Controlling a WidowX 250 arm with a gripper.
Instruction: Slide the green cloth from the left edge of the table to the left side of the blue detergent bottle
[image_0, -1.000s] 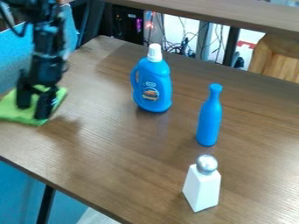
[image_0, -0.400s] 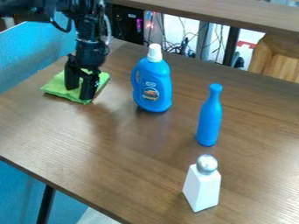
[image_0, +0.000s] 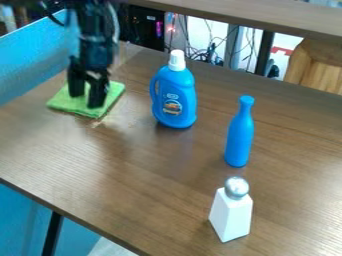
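The black gripper (image_0: 87, 100) hangs at the upper left, pointing down over a green cloth (image_0: 63, 102). Its two fingers are spread, and green cloth shows between them. The cloth lies spread out near the table's left edge. Whether the fingertips touch it I cannot tell. To the right of the gripper a blue detergent bottle (image_0: 175, 97) with a white cap stands upright.
A slim blue bottle (image_0: 239, 135) stands right of centre. Nearer the front is a white shaker (image_0: 231, 215) with a silver top. All stand on the brown wooden table (image_0: 147, 185). A raised wooden board (image_0: 267, 20) crosses the back.
Gripper and cloth both moved right and back from the far left. Since the middle frame the cloth has stayed about in place, while the gripper has shifted slightly left and up.
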